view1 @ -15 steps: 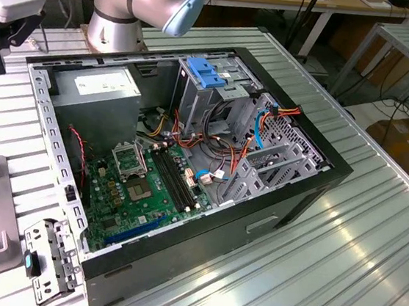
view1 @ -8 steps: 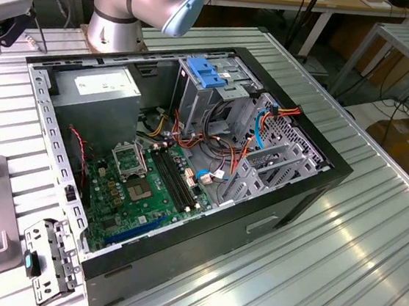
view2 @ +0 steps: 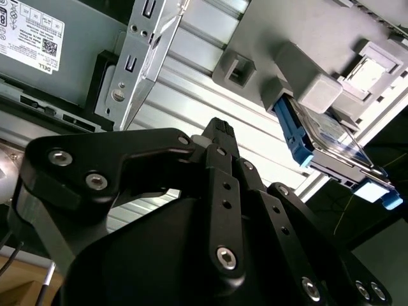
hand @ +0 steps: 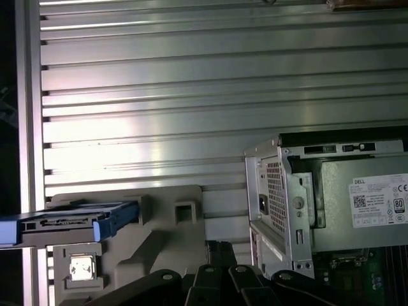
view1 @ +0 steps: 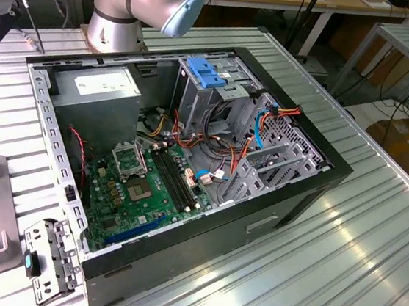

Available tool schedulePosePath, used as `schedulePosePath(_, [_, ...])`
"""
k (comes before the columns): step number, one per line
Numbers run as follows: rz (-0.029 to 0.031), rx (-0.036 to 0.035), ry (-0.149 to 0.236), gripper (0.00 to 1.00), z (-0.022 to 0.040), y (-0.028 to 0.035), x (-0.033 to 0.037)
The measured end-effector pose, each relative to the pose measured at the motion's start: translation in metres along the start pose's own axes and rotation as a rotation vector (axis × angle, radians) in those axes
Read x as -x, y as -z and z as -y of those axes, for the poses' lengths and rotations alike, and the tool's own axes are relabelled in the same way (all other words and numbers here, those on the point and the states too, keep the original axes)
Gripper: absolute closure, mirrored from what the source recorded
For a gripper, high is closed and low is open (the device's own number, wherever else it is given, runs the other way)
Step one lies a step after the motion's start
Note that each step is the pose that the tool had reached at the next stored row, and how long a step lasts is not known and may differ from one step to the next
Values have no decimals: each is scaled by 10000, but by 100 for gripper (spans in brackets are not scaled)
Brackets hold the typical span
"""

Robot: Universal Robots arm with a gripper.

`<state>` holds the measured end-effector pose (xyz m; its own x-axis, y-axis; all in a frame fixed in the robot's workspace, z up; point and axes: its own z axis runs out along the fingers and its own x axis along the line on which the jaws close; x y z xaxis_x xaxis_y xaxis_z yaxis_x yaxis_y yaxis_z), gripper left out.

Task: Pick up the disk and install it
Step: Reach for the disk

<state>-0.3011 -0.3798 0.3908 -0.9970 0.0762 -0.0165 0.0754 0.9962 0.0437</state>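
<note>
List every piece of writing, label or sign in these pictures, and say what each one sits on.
White sticker on the grey power-supply box: "DELL", an 80 PLUS logo, a CE mark and a QR code, with fine print too small to quote reliably.
Label on the disk: washed out by glare, unreadable.
Motherboard: any markings are too small to read.
No other signs or writing can be made out.

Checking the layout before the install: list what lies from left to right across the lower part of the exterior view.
Grey fixture → metal bracket with blue latch → green motherboard → grey metal slot dividers → bare ribbed table.
</note>
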Motion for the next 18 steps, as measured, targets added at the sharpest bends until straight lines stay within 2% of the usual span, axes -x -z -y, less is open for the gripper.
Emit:
schedulePosePath(9, [-2, 0, 0, 89, 11, 0, -148])
schedulePosePath(18, [-7, -1, 0, 89, 25, 1, -325])
